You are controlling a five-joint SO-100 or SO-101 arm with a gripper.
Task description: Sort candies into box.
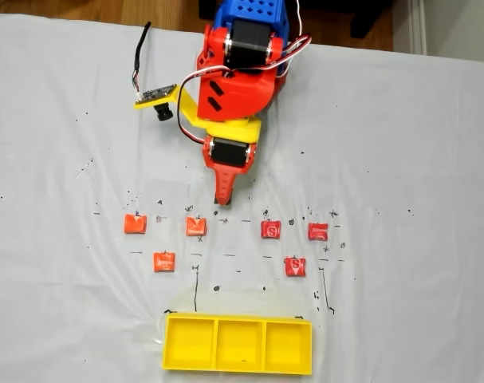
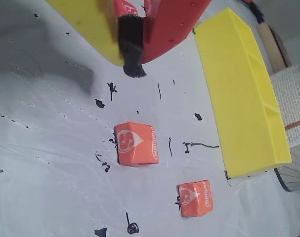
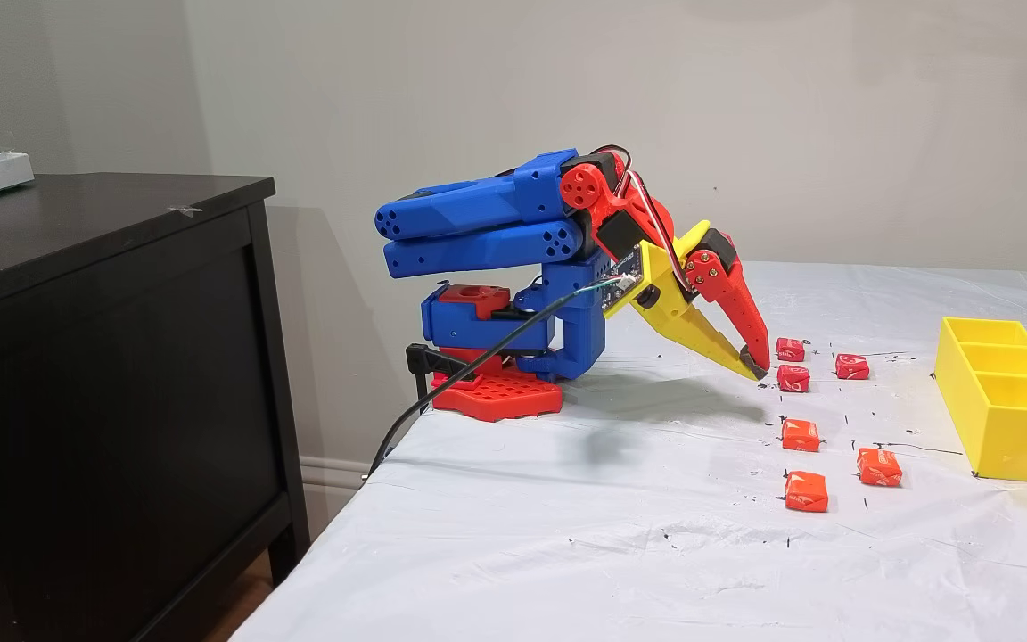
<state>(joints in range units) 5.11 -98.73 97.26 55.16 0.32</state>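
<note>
the yellow box (image 1: 238, 345) lies near the lower edge of a fixed view, and all three of its square compartments are bare. six candies sit on the white-covered tabletop (image 1: 417, 159) between the box and the arm: three orange-red ones (image 1: 196, 227) to the left in that view, three red ones with white marks (image 1: 271, 230) to the right, all apart from one another and from the box. the fingers (image 1: 222, 199) are clenched on nothing, their tip poised just above the cloth near the right-hand orange-red candy. open cloth runs wide on either side of the candies. in the wrist view the box (image 2: 241, 94) shows mainly its outer wall, its far end is in view near the top, and two orange-red candies (image 2: 136, 143) lie below the fingertips (image 2: 132, 64).
</note>
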